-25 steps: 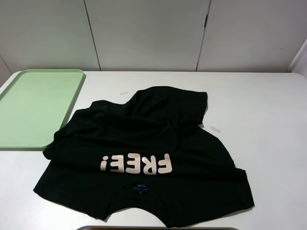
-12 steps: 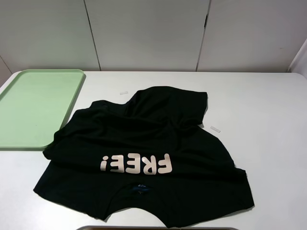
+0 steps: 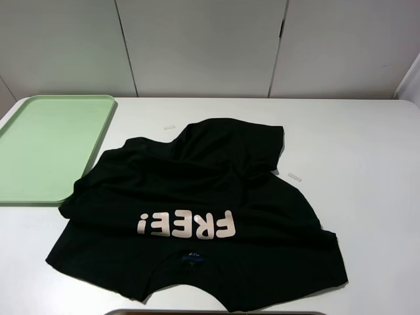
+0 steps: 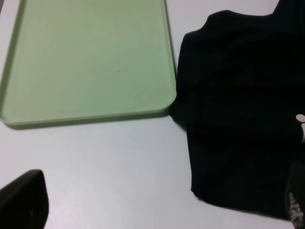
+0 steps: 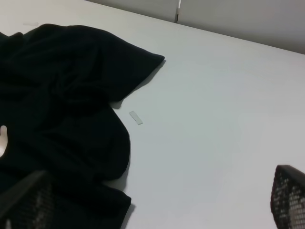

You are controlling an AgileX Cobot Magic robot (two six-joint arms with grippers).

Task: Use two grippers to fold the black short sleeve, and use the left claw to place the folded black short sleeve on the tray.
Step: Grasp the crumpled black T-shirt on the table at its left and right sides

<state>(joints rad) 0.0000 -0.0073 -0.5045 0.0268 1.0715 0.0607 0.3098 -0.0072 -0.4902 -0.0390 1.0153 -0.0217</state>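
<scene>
**Nothing stirs: shirt unfolded, both arms held back**

Nothing has moved since a second ago: the black short sleeve [image 3: 197, 216] lies in the same rumpled spread on the white worktop [image 3: 367, 164], print side up. Its "FREE!" lettering [image 3: 187, 225] and neck label [image 3: 191, 257] sit toward the near edge. The pale-green tray [image 3: 52, 147] stands bare at the far left. One sleeve lies just beside its near corner, perhaps touching the rim.

Neither arm shows from the high camera. In the wrist views the left gripper [image 4: 162, 195] and the right gripper [image 5: 157, 198] both hang above the worktop with jaws spread wide, pinching nothing.

I see the trouble in the far hem, which is bunched and doubled over itself. A pinch there could catch several layers at once and carry the lump into the fold. The sleeve by the tray could snag on the rim or nudge the tray when the cloth is pulled. Two small white strips [image 3: 294, 176] lie by the shirt and could get folded in.
</scene>
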